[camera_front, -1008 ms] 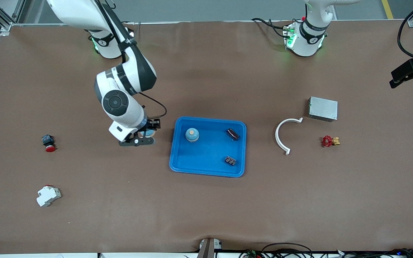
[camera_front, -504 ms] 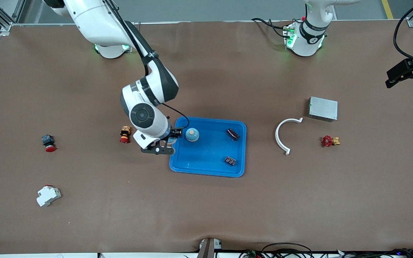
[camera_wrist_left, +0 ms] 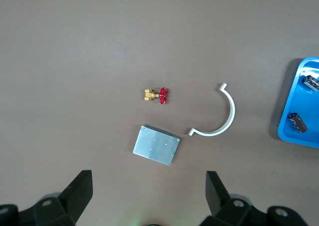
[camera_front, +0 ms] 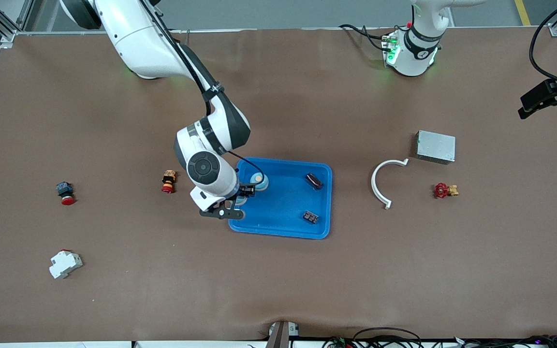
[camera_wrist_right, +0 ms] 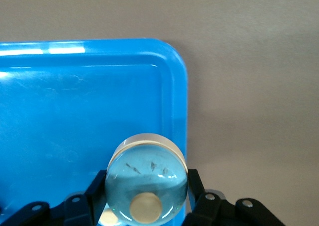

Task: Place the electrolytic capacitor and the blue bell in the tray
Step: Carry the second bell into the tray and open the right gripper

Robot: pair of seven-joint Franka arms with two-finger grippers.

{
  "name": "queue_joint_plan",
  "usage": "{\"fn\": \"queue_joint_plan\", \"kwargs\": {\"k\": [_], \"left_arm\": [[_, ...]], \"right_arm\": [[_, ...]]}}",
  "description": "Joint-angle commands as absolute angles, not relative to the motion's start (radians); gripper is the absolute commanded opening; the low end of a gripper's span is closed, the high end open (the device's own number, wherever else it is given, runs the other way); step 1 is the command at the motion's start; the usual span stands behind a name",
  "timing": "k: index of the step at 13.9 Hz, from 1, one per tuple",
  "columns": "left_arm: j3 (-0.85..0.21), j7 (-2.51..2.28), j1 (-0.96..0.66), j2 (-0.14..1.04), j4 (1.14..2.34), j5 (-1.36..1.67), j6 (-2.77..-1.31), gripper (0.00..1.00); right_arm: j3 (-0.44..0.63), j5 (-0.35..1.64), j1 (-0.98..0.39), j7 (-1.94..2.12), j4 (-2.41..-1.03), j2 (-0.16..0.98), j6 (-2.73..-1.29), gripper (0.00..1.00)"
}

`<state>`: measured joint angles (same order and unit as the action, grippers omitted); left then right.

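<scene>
My right gripper is shut on a blue bell, a pale blue dome with a cream button. It hangs over the bright blue tray, at the rim toward the right arm's end. A second blue bell stands in the tray, partly hidden by the gripper. Two dark electrolytic capacitors lie in the tray toward the left arm's end. My left gripper is open and empty, high over the table near the grey box, and waits.
A white arc, a grey metal box and a red valve lie toward the left arm's end. Two red push buttons and a white breaker lie toward the right arm's end.
My right arm has carried the bell from the table beside the tray to over the tray's rim, uncovering a red push button. The left arm has hardly moved.
</scene>
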<state>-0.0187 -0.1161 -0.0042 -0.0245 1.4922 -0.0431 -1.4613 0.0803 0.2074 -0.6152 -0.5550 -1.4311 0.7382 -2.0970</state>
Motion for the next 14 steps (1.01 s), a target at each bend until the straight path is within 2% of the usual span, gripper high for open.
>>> {"fn": "queue_joint_plan", "kwargs": {"k": [1, 6, 14], "left_arm": [[-0.018, -0.121, -0.005, -0.043, 1.494, -0.032, -1.456, 1.0], [-0.018, -0.123, -0.009, -0.043, 1.496, -0.032, -1.456, 1.0], [-0.018, -0.117, -0.008, -0.043, 1.488, -0.032, -1.459, 1.0]], "right_arm": [[0.091, 0.238, -0.63, -0.569, -1.348, 0.802, -2.109, 0.08], [0.089, 0.239, -0.652, -0.56, -1.344, 0.847, -2.209, 0.07], [0.091, 0.238, -0.663, -0.561, -1.331, 0.88, -2.212, 0.08]]}}
